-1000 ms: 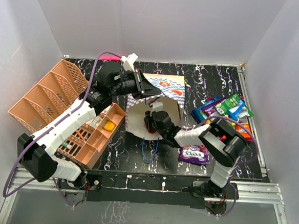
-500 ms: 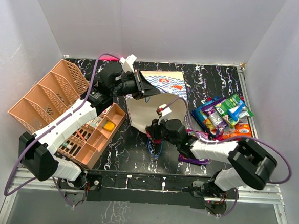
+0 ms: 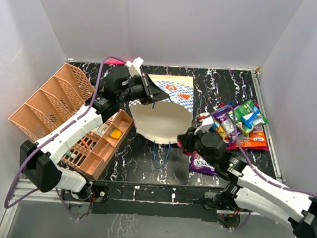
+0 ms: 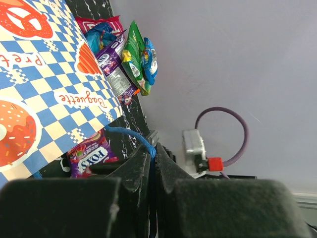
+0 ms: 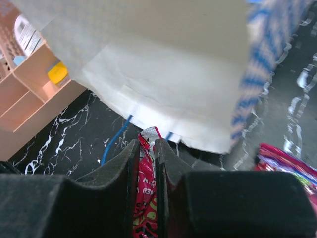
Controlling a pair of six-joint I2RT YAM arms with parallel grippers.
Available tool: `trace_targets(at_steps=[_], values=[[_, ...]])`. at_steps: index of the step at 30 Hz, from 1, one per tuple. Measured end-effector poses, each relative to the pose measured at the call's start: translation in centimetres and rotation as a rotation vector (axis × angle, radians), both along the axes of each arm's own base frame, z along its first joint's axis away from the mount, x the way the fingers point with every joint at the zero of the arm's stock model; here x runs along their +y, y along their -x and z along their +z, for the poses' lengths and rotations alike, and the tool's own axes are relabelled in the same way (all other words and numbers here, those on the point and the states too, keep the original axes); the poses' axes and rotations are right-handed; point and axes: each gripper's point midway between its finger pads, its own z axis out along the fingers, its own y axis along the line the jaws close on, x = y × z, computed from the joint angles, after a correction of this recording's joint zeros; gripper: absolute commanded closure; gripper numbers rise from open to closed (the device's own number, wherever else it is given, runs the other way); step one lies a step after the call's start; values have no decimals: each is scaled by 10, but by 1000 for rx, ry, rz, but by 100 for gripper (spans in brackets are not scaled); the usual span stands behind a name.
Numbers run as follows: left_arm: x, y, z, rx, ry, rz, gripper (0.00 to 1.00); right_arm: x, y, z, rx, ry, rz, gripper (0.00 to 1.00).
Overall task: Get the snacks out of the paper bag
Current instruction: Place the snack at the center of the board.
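Note:
The paper bag lies on its side mid-table, its cream mouth turned toward the arms. My left gripper is shut on the bag's blue cord handle, which runs between its fingertips, holding the upper lip raised. My right gripper hovers just outside the bag's mouth on the right, shut on a red snack packet. The packet's crimped end pokes out past the fingertips. Several snacks lie heaped at the right, and a purple packet lies near the right arm.
A peach latticed basket lies tipped at the left, with a peach compartment tray holding small items beside it. The bag's other blue cord trails on the black marbled table in front of the bag. White walls close in on three sides.
My right gripper has drawn back out of the bag's mouth toward the right and near side, with the red packet in it. The left gripper has kept the handle.

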Motion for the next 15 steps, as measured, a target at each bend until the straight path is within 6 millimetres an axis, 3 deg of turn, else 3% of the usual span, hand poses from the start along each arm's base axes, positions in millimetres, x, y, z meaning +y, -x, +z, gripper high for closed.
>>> trace_targets(at_steps=[3, 6, 15], values=[[1, -2, 0, -1, -1, 9, 100, -25, 6, 9, 38, -16, -97, 84], [4, -5, 2, -4, -2, 20, 100, -48, 10, 5, 106, -17, -218, 84], [2, -14, 14, -11, 14, 30, 100, -104, 10, -56, 267, 17, -620, 81]])
